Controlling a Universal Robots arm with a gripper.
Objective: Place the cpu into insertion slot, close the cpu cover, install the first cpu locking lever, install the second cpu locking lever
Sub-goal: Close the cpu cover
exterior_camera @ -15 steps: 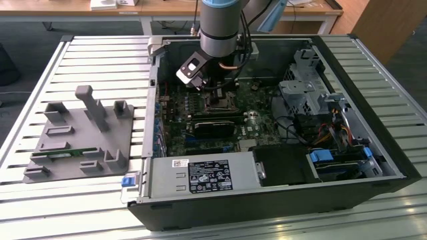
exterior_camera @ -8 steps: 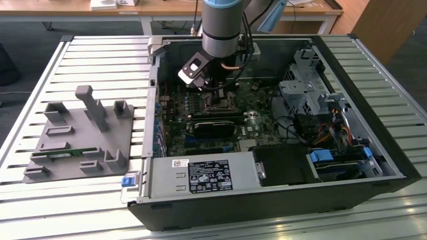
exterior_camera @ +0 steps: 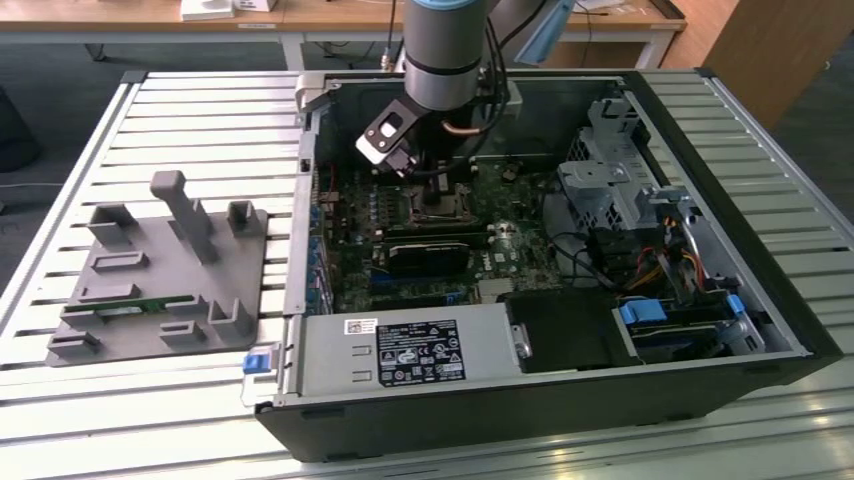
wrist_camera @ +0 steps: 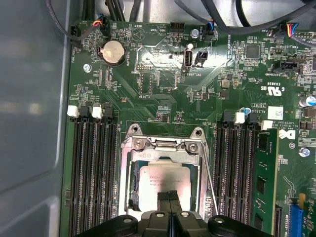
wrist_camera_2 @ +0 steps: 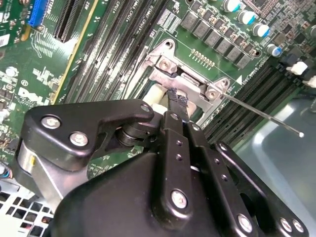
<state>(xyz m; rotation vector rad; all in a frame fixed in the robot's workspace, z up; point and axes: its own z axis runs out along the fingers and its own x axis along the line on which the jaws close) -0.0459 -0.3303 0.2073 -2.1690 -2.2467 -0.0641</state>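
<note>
cpu (wrist_camera: 160, 175): lies flat in the socket (wrist_camera: 133, 130), grey top facing up.
cpu cover (wrist_camera: 126, 173): silvery frame lying around the chip on the socket, chip showing through its open middle.
gripper (wrist_camera: 169, 194): directly over the socket, fingers pressed together, tips at the chip's top; nothing seen between them.
locking lever (wrist_camera: 210, 185): thin wire rod along one side of the socket, free end angled out over the neighbouring slots.
memory slots (wrist_camera: 91, 173): dark rows flanking the socket on both sides.
motherboard (wrist_camera: 163, 74): green, carries the socket, inside the open computer case (exterior_camera: 534, 420).
grey fixture plate (exterior_camera: 134, 290): outside the case, well apart from the socket, on the exterior view's left.
</note>
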